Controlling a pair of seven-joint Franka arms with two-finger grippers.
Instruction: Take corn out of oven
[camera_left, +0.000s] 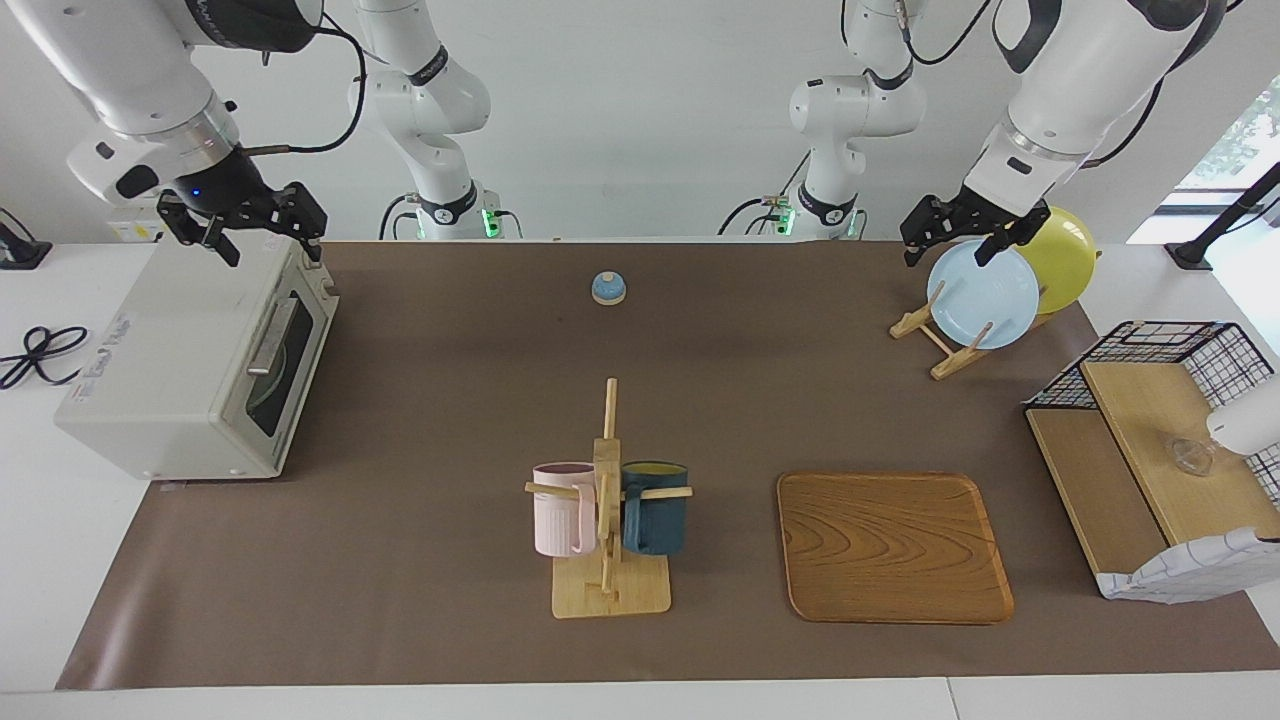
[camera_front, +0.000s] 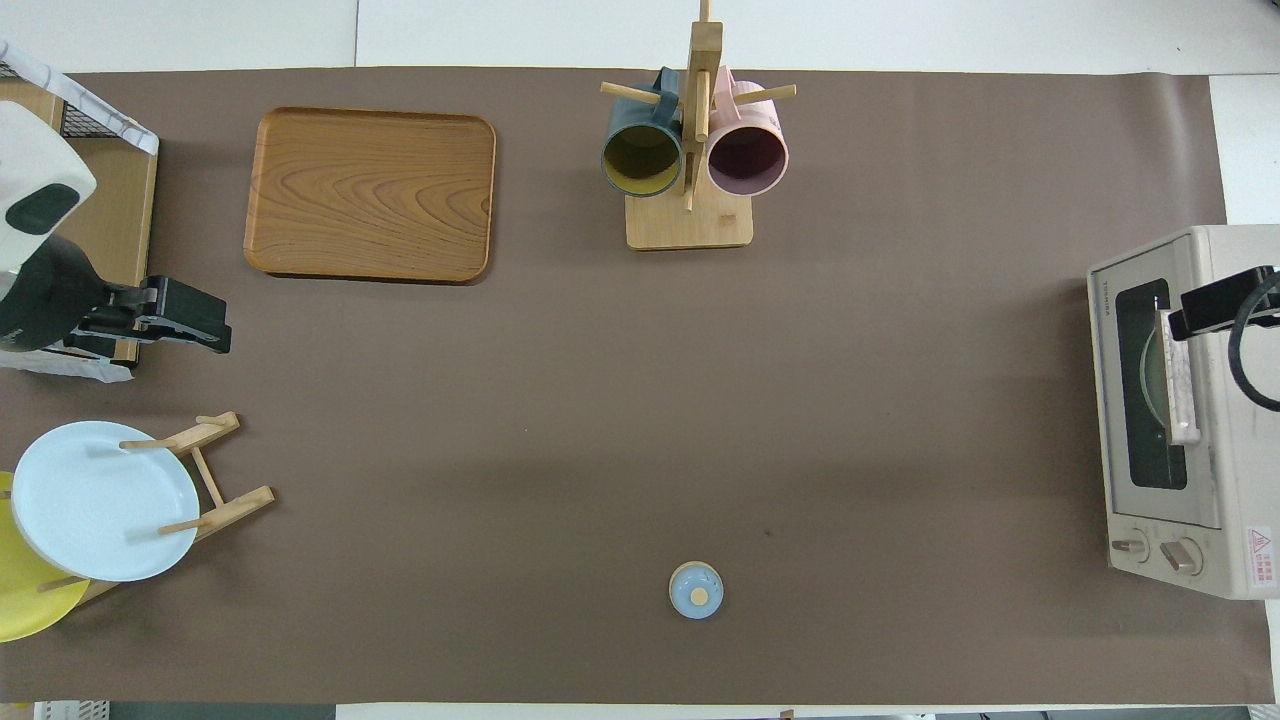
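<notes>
The off-white oven (camera_left: 190, 370) stands at the right arm's end of the table, and its dark glass door (camera_left: 285, 350) is closed. It also shows in the overhead view (camera_front: 1190, 420). Only a round pale shape shows through the glass; the corn is hidden. My right gripper (camera_left: 268, 245) is open and empty, up in the air over the oven's top, above the door's upper edge. My left gripper (camera_left: 950, 250) is open and empty, up in the air beside the plate rack at the left arm's end, and waits there.
A mug rack (camera_left: 608, 500) with a pink and a dark blue mug stands mid-table. A wooden tray (camera_left: 893, 548) lies beside it. A light blue plate (camera_left: 980, 295) and a yellow plate (camera_left: 1065, 255) stand in a rack. A small blue bell (camera_left: 608, 288) sits nearer the robots. A wire basket (camera_left: 1150, 450) is at the left arm's end.
</notes>
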